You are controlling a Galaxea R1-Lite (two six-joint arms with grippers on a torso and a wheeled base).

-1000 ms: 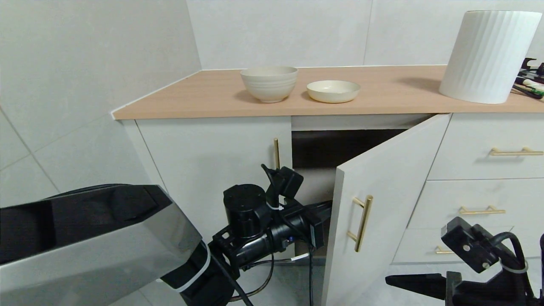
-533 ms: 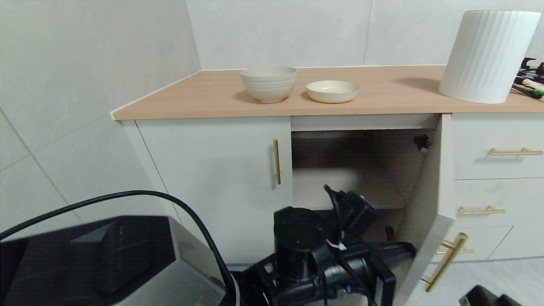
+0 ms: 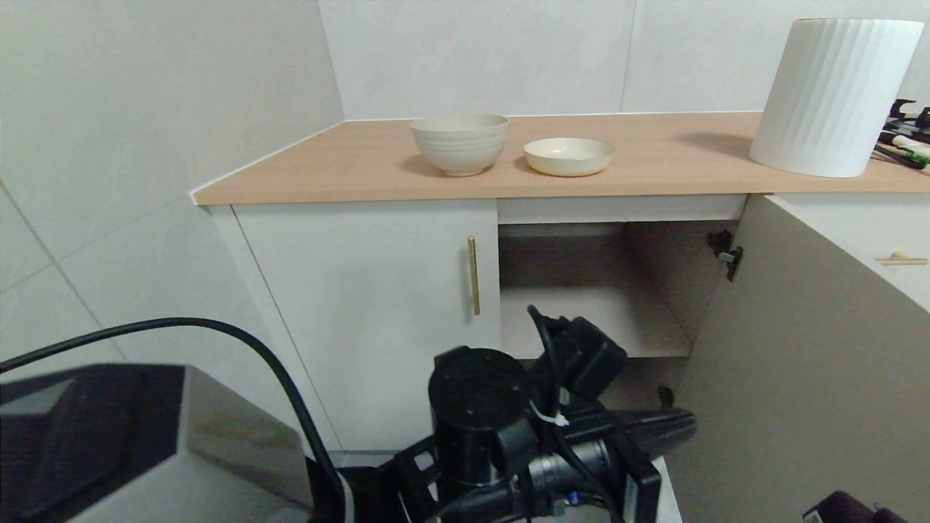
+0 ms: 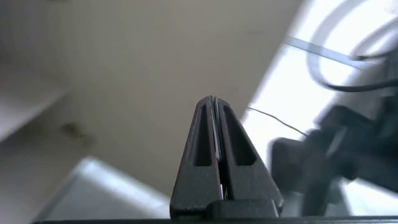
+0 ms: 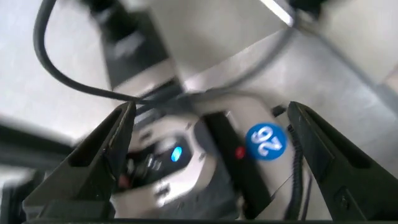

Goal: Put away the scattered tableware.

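From the head view we made out the tableware: a ribbed cream bowl (image 3: 459,143) and, just beside it, a shallow pale dish (image 3: 569,155). Both stood upright on the worktop (image 3: 349,167), above a cabinet whose door (image 3: 799,363) stood open on a shelf (image 3: 596,327). The wrist views added the finer detail — the left tool (image 4: 212,102) had its fingers pressed together on nothing, and the right tool (image 5: 210,112) was spread wide, holding nothing.

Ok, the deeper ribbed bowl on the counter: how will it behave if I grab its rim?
The ribbed bowl looks like glazed ceramic, so it is probably rigid, fairly heavy and chip-prone. Its narrow foot on the countertop suggests a sideways push might tip it. The rim looks smooth, so it is likely slippery.
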